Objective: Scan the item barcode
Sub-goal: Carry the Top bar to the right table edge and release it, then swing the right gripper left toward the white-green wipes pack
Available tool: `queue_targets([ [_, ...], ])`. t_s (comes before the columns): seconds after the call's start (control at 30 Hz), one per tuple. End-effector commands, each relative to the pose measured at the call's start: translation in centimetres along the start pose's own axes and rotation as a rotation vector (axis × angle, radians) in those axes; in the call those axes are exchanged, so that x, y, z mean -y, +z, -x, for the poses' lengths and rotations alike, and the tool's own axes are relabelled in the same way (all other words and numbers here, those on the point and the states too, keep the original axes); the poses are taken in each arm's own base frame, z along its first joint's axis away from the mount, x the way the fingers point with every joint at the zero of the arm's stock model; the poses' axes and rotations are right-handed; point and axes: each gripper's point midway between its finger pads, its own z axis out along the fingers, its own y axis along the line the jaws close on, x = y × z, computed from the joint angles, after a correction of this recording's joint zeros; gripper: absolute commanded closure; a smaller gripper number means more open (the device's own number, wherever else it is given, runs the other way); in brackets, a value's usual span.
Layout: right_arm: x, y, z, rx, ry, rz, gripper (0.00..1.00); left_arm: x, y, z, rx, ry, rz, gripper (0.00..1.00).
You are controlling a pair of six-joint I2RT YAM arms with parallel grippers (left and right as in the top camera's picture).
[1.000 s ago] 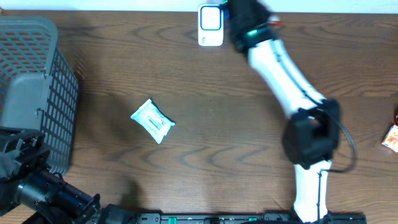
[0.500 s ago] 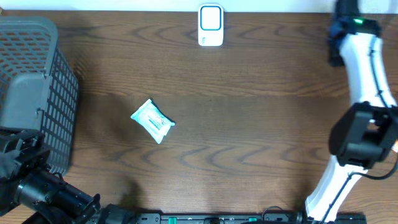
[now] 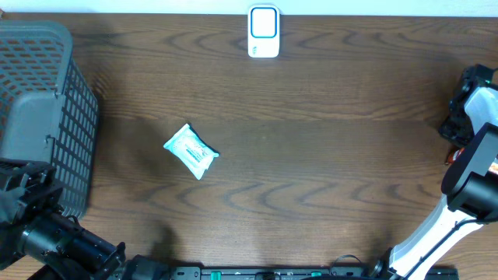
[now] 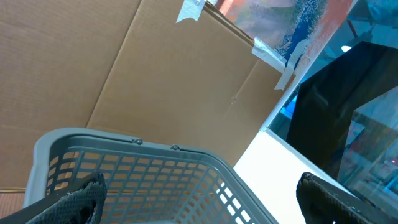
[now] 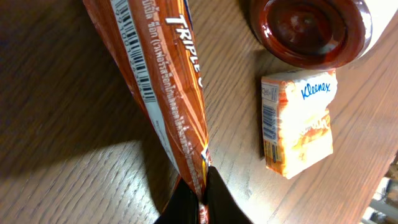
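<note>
- The right tool (image 5: 198,203) is closed on the bottom end of an orange-brown snack packet (image 5: 166,93), and its dark fingers (image 5: 181,200) pinch the crimped edge.
- In the right wrist view, the packet slants up and to the left from the grip. Its barcode (image 5: 138,56) faces the camera, beside white lettering that begins "TRIPLE".
- The packet casts a shadow on the wooden bench (image 3: 311,187) below it.
- An orange Kleenex tissue pack (image 5: 298,121) lies on the bench just right of the packet, and the two are not touching.
- Beyond the tissue pack stands a dark brown round container (image 5: 311,28), seen from above.
- Overhead, the right arm (image 3: 471,109) is at the far right edge of the bench, well apart from the white barcode scanner (image 3: 264,33) at the middle of the far edge.
- A white-and-teal sachet (image 3: 191,152) lies alone on the bench, left of centre.
- The left tool (image 4: 199,190) holds nothing, and its fingers are spread wide.
- That tool sits beside a grey plastic basket (image 3: 39,117) at the bench's left end, and the wrist camera looks up past the basket rim at cardboard.
</note>
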Motion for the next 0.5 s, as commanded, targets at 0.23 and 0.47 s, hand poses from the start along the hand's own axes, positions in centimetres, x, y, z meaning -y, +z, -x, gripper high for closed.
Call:
queue_targets([
  [0.23, 0.9, -9.5, 5.7, 0.151, 0.084, 0.136, 0.01, -0.4, 0.0, 0.5, 0.006, -0.012, 0.014, 0.02],
  [0.47, -8.2, -21.0, 3.1, 0.081, -0.034, 0.786, 0.01, -0.4, 0.0, 0.5, 0.006, -0.012, 0.014, 0.02],
])
